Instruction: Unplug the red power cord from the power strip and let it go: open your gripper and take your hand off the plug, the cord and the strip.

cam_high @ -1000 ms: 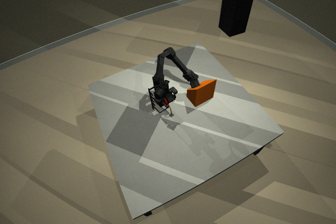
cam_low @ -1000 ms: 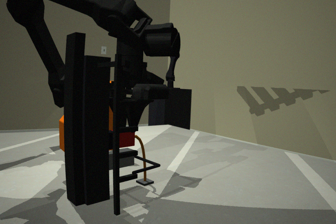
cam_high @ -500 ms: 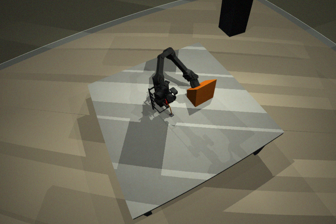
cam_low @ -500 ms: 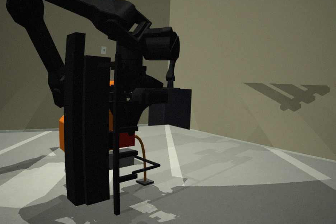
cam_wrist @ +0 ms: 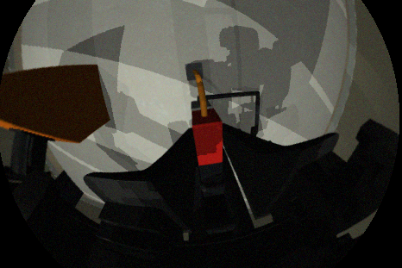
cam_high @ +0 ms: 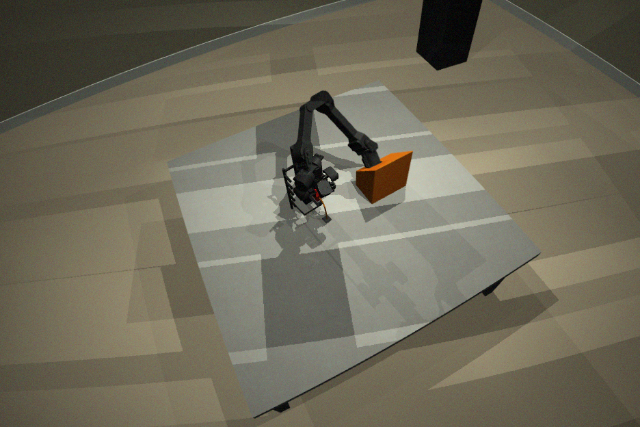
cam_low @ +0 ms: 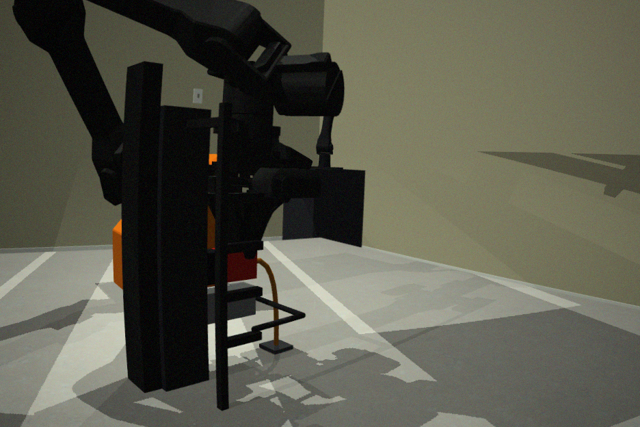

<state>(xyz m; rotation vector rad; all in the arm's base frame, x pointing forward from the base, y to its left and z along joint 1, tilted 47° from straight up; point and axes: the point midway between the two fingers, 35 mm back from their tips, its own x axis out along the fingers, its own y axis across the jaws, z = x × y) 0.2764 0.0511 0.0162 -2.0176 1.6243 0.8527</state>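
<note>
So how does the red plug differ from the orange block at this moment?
The red plug is small and clamped in the gripper; the orange block is far larger and untouched by it. The plug trails an orange cord; the block has none. Both are boxy.

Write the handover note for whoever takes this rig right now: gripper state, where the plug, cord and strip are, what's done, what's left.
Gripper: shut on the red plug.
Red plug: level with the upright black power strip; whether it is out of the socket cannot be told.
Cord: orange, curving from the plug down to a small grey pad on the table.
Done: plug gripped.
Left: pull it out of the strip, open the gripper, move clear of plug, cord and strip.
</note>
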